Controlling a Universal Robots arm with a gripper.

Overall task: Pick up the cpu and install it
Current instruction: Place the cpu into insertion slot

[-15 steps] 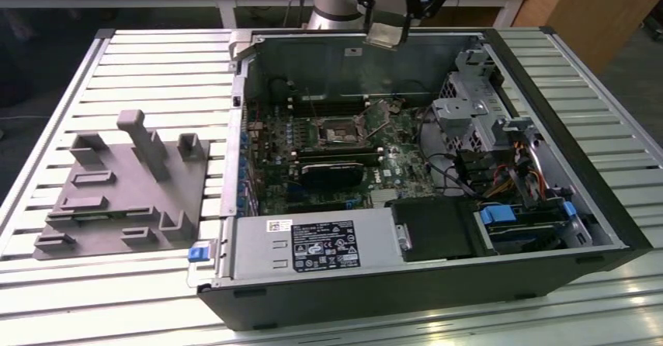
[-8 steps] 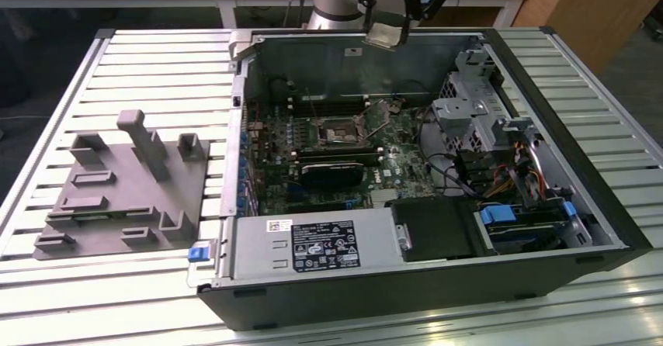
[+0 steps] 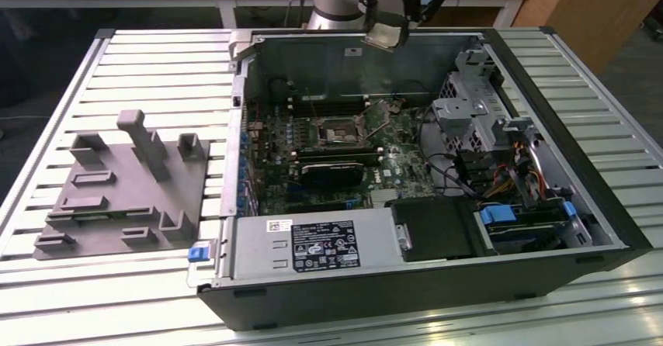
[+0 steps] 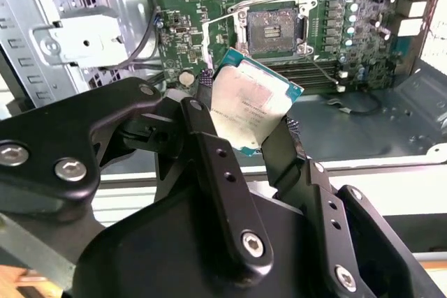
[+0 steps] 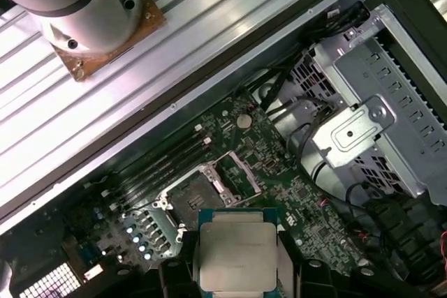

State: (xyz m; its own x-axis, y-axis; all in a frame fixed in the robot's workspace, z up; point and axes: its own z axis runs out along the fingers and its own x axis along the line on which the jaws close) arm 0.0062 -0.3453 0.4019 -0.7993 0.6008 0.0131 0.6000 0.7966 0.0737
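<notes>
My gripper (image 3: 383, 36) hangs above the far wall of the open computer case (image 3: 580, 206), shut on the cpu (image 3: 381, 37). The cpu (image 4: 250, 106) is a flat square chip with a silvery top plate and a greenish rim; black fingers (image 4: 209, 137) clamp it on two opposite edges. The silvery plate of the cpu (image 5: 237, 256) also shows in the first wrist view. Below it on the motherboard lies the open socket (image 4: 269, 29), a dark square with a metal frame, also seen as the socket (image 3: 340, 133) and the socket (image 5: 199, 193). The chip is well above the socket, not touching it.
A grey fixture plate (image 3: 124, 198) with upright blocks lies on the slatted table at the exterior view's left. Inside the case are a metal drive cage (image 3: 471, 109), cables (image 3: 518, 175) and a power supply (image 3: 310, 245). The arm's base (image 5: 91, 5) stands beyond the case.
</notes>
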